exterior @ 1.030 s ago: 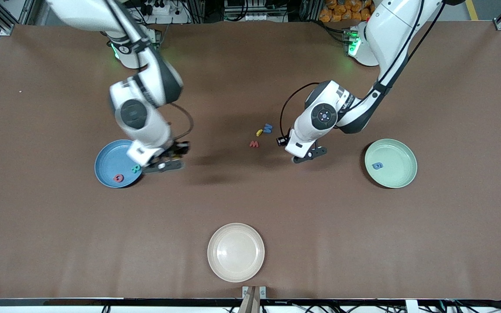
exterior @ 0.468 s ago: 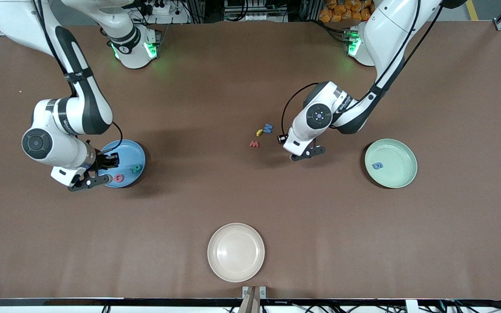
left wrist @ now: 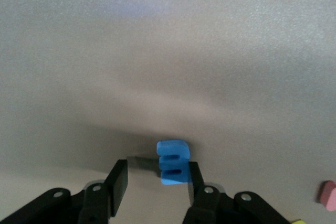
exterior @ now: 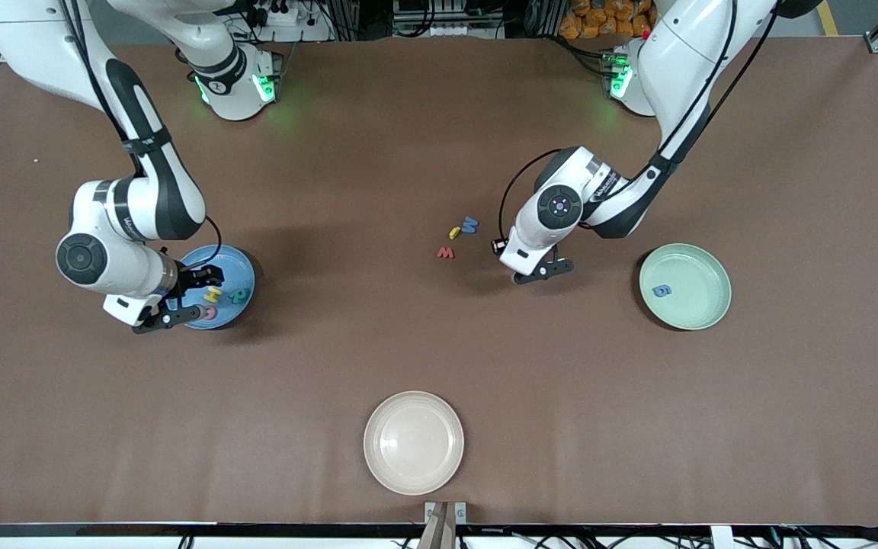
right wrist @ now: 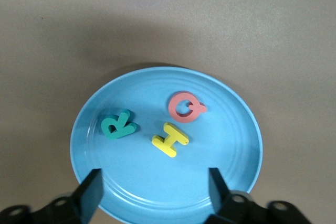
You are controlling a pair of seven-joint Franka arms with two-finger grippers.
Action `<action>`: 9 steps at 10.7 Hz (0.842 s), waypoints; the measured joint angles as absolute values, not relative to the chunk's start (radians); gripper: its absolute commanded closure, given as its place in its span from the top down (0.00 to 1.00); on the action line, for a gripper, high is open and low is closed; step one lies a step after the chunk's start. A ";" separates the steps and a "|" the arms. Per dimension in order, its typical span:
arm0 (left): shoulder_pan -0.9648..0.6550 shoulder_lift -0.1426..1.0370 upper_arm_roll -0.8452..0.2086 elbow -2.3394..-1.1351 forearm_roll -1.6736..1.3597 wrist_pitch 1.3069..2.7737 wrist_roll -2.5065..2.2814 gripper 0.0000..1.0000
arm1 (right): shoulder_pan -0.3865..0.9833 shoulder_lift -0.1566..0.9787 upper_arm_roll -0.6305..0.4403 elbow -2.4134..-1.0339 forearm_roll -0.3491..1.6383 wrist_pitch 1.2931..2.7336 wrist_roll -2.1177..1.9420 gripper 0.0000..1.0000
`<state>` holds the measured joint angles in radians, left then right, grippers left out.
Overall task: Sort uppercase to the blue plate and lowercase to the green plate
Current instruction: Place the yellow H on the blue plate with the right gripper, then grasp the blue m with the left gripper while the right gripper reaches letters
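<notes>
My right gripper is open and empty above the blue plate, which also shows in the right wrist view. In the plate lie the yellow H, the teal R and the red round G-like letter. My left gripper is open and low over the table. The blue E-like letter lies a little away from its fingers. The small yellow letter and the red w lie beside it. The green plate holds the blue g.
A cream-white plate sits near the table's front edge, nearer the camera than the loose letters. The red w shows at the edge of the left wrist view.
My right gripper swung across the blue plate and now hangs open above it. The yellow H now lies in the plate. My left gripper barely shifted.
</notes>
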<state>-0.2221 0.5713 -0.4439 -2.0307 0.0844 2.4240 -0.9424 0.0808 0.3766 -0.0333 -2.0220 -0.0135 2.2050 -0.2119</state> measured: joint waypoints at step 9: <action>-0.259 0.584 -0.435 -1.998 0.085 2.432 -1.002 0.53 | 0.307 0.364 0.129 -1.954 0.058 2.229 0.433 1.00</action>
